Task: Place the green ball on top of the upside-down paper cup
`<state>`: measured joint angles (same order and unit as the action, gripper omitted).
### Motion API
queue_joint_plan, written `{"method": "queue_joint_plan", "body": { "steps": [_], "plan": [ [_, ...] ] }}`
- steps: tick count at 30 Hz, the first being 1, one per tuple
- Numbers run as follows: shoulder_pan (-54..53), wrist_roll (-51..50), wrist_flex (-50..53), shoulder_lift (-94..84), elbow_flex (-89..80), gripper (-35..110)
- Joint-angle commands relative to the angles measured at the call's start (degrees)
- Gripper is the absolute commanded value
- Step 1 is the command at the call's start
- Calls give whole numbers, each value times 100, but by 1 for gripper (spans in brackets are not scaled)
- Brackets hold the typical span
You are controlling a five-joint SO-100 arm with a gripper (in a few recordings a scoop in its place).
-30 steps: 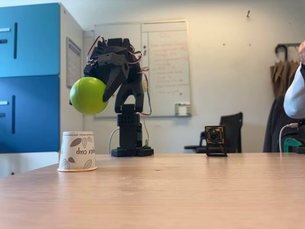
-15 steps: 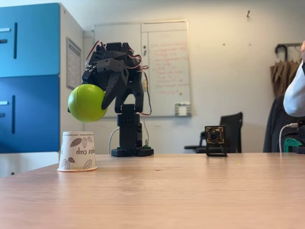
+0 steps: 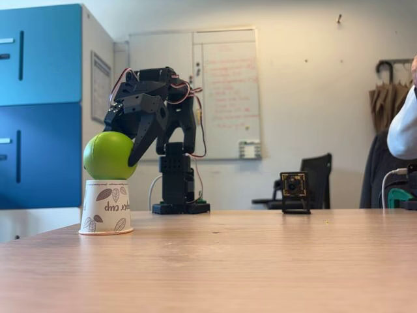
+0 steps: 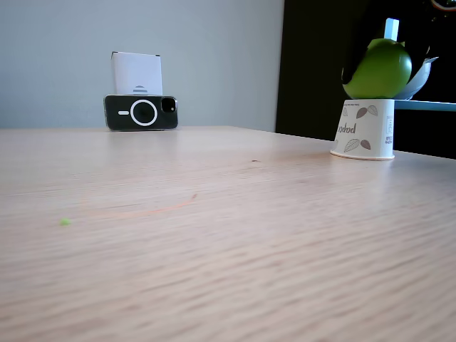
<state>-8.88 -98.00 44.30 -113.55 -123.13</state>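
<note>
The lime-green ball point(image 3: 107, 155) sits on the flat top of the upside-down paper cup point(image 3: 105, 208), a white cup with brown leaf prints standing at the table's left. My black gripper point(image 3: 116, 151) comes down from the upper right and is shut on the ball, one finger lying across the ball's right side. In the other fixed view the green ball point(image 4: 377, 69) rests on the cup point(image 4: 363, 130) at the far right, against a dark background where the fingers are hard to make out.
The arm's base point(image 3: 179, 195) stands behind the cup. A small webcam point(image 3: 294, 192) stands mid-table and a person's sleeve point(image 3: 402, 134) shows at the right edge. Blue cabinets point(image 3: 39, 104) rise at left. A phone point(image 4: 141, 112) leans on a white box.
The gripper has come down and to the left with the ball. The ball hung above the cup before and now rests on the cup's top.
</note>
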Motion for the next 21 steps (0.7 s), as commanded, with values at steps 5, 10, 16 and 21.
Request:
{"method": "queue_joint_plan", "body": {
  "steps": [5,10,16,21],
  "plan": [
    [-62,-35,-79,-9,-18,42],
    [-9,-35,-185,-35,-18,46],
    [70,-35,-255,-167,-18,50],
    [141,-53,-281,-457,-18,51]
  ]
}}
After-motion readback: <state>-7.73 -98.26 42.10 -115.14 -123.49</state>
